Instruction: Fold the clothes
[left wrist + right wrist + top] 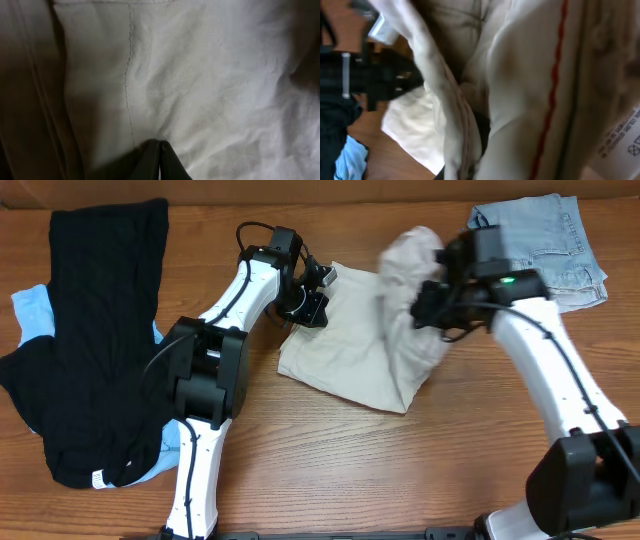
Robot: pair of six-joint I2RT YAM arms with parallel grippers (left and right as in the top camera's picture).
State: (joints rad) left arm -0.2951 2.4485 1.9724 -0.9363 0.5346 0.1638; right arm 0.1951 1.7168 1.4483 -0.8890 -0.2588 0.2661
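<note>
— So, starting at the far left of the counter (400, 470), what lies there?
— A black garment (100, 330), spread long and rumpled. A sky-blue garment (30, 315) pokes out from under it at its left edge and again near its lower right
— And next along?
— The left gripper (312, 302) sits at the upper left edge of the beige shorts (345, 355). In the left wrist view its fingertips (150, 165) are pressed together right on the pale weave, beside a line of stitching. Whether any cloth is caught between them I cannot tell
— Where are the shorts themselves?
— Mid-counter, between the two arms. The left part lies flat on the wood, and the right part is raised off the counter in a bunch
— Raised by what?
— The right gripper (428, 298), closed and pinching that bunch. Its wrist view is filled with beige folds, a line of red stitching (552, 85) and a care label (625, 140) in the lower right corner
— Anything further right?
— Faded denim shorts (550, 245), lying flat at the top right behind the right gripper. Whether they touch the beige pair I cannot tell
</note>
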